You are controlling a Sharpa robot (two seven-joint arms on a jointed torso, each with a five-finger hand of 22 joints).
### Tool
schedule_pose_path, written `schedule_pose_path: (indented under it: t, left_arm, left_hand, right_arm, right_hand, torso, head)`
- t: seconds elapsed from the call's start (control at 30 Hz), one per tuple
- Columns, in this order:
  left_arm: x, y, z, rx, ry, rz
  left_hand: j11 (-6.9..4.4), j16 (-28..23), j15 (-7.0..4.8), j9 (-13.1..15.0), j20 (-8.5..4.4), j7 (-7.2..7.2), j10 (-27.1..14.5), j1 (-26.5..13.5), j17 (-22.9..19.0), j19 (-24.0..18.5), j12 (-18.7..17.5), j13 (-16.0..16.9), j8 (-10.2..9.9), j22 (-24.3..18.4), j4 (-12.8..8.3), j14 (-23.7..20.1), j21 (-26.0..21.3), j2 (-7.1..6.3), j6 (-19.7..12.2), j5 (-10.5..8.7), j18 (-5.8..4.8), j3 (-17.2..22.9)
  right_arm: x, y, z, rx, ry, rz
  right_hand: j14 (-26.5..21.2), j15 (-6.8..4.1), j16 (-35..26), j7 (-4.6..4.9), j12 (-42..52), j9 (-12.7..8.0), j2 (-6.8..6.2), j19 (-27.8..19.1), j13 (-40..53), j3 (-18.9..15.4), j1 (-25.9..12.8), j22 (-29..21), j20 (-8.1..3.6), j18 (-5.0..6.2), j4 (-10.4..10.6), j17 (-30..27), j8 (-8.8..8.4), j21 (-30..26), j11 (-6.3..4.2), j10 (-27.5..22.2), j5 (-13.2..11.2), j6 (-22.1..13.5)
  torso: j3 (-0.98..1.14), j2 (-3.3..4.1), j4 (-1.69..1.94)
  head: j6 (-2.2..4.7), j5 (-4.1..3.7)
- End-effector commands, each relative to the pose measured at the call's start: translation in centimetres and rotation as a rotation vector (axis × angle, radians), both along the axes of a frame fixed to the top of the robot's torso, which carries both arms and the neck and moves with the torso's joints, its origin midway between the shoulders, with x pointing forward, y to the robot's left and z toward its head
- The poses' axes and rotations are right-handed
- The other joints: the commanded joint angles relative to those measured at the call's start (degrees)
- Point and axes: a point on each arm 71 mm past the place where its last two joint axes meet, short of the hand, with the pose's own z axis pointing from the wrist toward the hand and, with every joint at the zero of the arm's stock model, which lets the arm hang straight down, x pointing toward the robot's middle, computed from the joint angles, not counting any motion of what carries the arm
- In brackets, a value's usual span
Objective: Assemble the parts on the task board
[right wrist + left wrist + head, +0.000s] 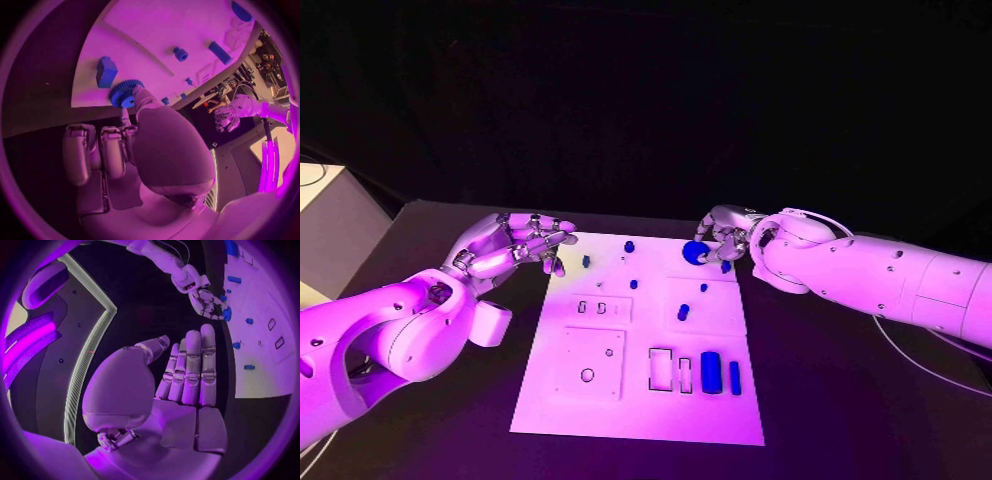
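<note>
The task board lies flat in the middle of the black table. At its far edge the right hand pinches a round blue gear between thumb and fingertip, just beside a small blue block. The left hand hovers at the board's far left corner, fingers straight and together, holding nothing. More blue parts lie across the board.

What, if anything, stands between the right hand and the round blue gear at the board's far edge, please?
Nothing visible does: the right hand already touches the blue gear with its fingertips at the task board's far edge.
</note>
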Motion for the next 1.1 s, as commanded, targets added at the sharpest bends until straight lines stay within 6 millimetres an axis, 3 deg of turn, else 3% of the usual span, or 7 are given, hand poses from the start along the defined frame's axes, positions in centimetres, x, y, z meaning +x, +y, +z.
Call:
schedule_pose_path:
  t: [0.03, 0.2, 0.33, 0.6, 0.7, 0.97, 1.1]
  left_arm:
    - [-0.1, -0.3, 0.2, -0.004, -0.005, -0.024]
    - [-0.1, -0.3, 0.2, 0.003, -0.008, -0.028]
    - [-0.1, -0.3, 0.1, 0.007, -0.008, -0.03]
    - [-0.1, -0.3, 0.1, 0.011, -0.007, -0.032]
    - [-0.1, -0.3, 0.1, 0.012, -0.007, -0.031]
    - [-0.1, -0.2, 0.1, 0.013, -0.006, -0.031]
    - [0.0, -0.1, 0.1, 0.014, -0.006, -0.03]
  left_hand:
    - [-0.12, 0.4, 0.01, 0.1, 0.0, 0.04, -0.4, 0.2, 0.1, -0.4, -0.3, 0.1, -0.4, 0.1, 0.0, -0.4, 0.3, -0.02, -0.4, -0.32, 0.25, 0.3]
    - [-0.15, 0.6, -0.05, 0.2, -0.03, 0.03, -0.4, 1.0, 0.0, -0.7, -0.2, 0.1, -0.4, 0.4, -0.8, -0.6, 0.9, -0.34, -0.4, -0.35, 0.29, 0.4]
    - [-0.15, 0.7, -0.06, 0.3, -0.06, 0.03, -0.4, 1.3, 0.0, -0.8, -0.2, 0.1, -0.4, 0.6, -1.1, -0.7, 1.1, -0.46, -0.4, -0.39, 0.3, 0.5]
    - [-0.12, 0.8, -0.09, 0.4, -0.11, 0.11, -0.4, 1.8, 0.0, -1.1, -0.2, 0.1, -0.4, 1.0, -1.6, -0.8, 1.7, -0.47, -0.5, -0.36, 0.31, 0.7]
    - [-0.12, 0.8, -0.09, 0.4, -0.11, 0.11, -0.4, 1.8, 0.0, -1.1, -0.2, 0.1, -0.4, 1.0, -1.6, -0.8, 1.7, -0.47, -0.5, -0.36, 0.31, 0.7]
    - [-0.09, 0.9, -0.08, 0.4, -0.12, 0.14, -0.4, 2.0, -0.1, -1.2, -0.2, 0.1, -0.4, 1.2, -1.8, -0.9, 1.9, -0.41, -0.5, -0.35, 0.3, 0.7]
    - [-0.08, 0.9, -0.07, 0.4, -0.11, 0.15, -0.4, 1.9, -0.1, -1.2, -0.2, 0.1, -0.4, 1.2, -1.8, -0.9, 2.0, -0.36, -0.5, -0.35, 0.29, 0.7]
  right_arm:
    - [0.0, 0.1, -0.4, -0.009, 0.028, 0.007]
    - [0.2, 0.1, -0.7, 0.005, 0.045, -0.001]
    - [0.3, 0.1, -0.8, 0.02, 0.064, -0.004]
    - [0.2, 0.2, -0.8, 0.029, 0.055, 0.002]
    - [0.2, 0.3, -0.7, 0.028, 0.03, 0.01]
    - [-0.5, 1.5, 0.4, 0.033, -0.132, 0.06]
    - [-1.2, 2.6, 1.1, 0.033, -0.233, 0.085]
  right_hand:
    - [4.2, 0.39, 0.3, 0.01, 0.1, 0.0, 0.44, 3.3, 8.1, 0.5, -0.4, 8.1, 0.38, -1.02, 0.1, 6.3, 0.31, 0.4, -0.03, 0.3, 0.2, 0.5]
    - [4.2, 0.41, 0.4, 0.02, 0.1, 0.0, 0.83, 3.4, 8.2, 0.9, -1.1, 8.4, 0.42, -1.08, 0.2, 6.5, 0.46, 0.6, -0.02, 0.3, 0.7, 0.6]
    - [4.3, 0.45, 0.6, -0.02, 0.3, -0.2, 1.52, 3.5, 8.4, 2.0, -4.1, 8.9, 0.52, -1.16, 0.2, 7.2, 0.73, 1.0, -0.02, 0.4, 3.3, 0.8]
    - [4.4, 0.23, 0.8, -0.4, 0.5, -0.3, 1.96, 3.5, 8.8, 4.1, -4.5, 9.4, 0.38, -1.23, -0.1, 7.7, 1.25, 1.3, -0.37, 0.8, 4.4, 2.4]
    - [4.4, -0.27, 0.8, -1.01, 0.7, -0.4, 2.22, 3.6, 9.3, 8.0, -2.9, 9.8, -0.03, -1.31, -0.8, 7.9, 1.96, 1.6, -0.94, 1.2, 2.1, 4.3]
    - [4.5, -1.17, 0.9, -2.22, 1.2, -0.1, 1.37, 3.8, 10.1, 14.3, -3.0, 10.3, -0.84, -1.41, -2.3, 8.3, 3.8, 1.9, -2.01, 2.1, 1.8, 7.5]
    - [4.6, -1.53, 1.0, -2.62, 1.3, 0.1, 0.16, 4.0, 10.4, 17.3, -4.2, 10.9, -1.19, -1.55, -3.4, 8.5, 4.72, 2.3, -2.4, 2.4, 1.7, 8.2]
  torso:
    - [0.05, 0.04, 0.01]
    - [0.0, -0.01, 0.0]
    - [0.01, 0.02, -0.05]
    - [0.0, 0.0, -0.09]
    - [0.0, -0.01, -0.07]
    - [-0.01, -0.01, -0.06]
    - [0.0, 0.02, -0.07]
  head:
    - [-0.14, 0.08]
    - [-0.31, 0.08]
    - [-0.36, 0.16]
    - [-0.26, 0.1]
    - [-0.28, 0.1]
    - [-0.23, 0.24]
    - [-0.21, 0.37]
